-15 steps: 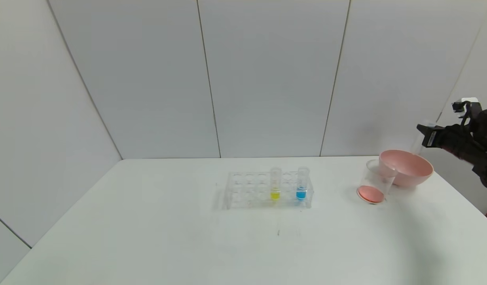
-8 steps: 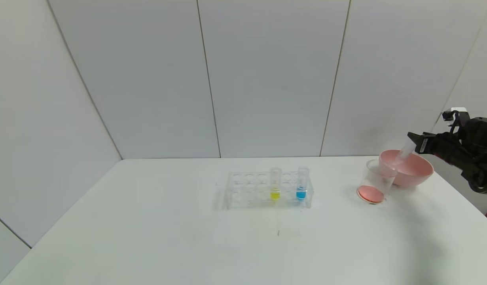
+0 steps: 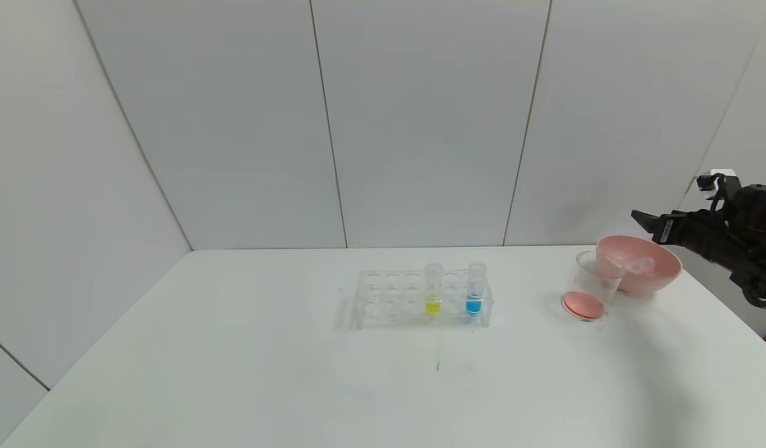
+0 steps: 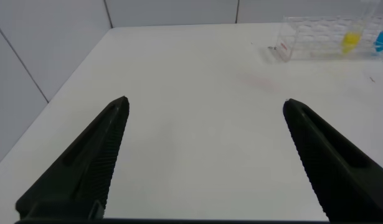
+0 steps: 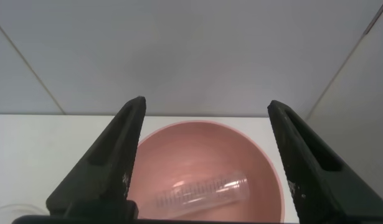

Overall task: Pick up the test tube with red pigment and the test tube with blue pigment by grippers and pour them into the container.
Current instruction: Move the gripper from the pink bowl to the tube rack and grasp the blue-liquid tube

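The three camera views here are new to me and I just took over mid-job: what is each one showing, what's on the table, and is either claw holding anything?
The wide picture is from the robot's head, looking down at a white table. The other two come from cameras on each wrist, looking out between the claw's black fingers.

On the table: a clear rack holding a yellow tube and the test tube with blue pigment, the container with red liquid in it, and a pink bowl.

The right gripper hangs open above the bowl; an emptied tube lies inside it. The left gripper is open, empty, over bare table.
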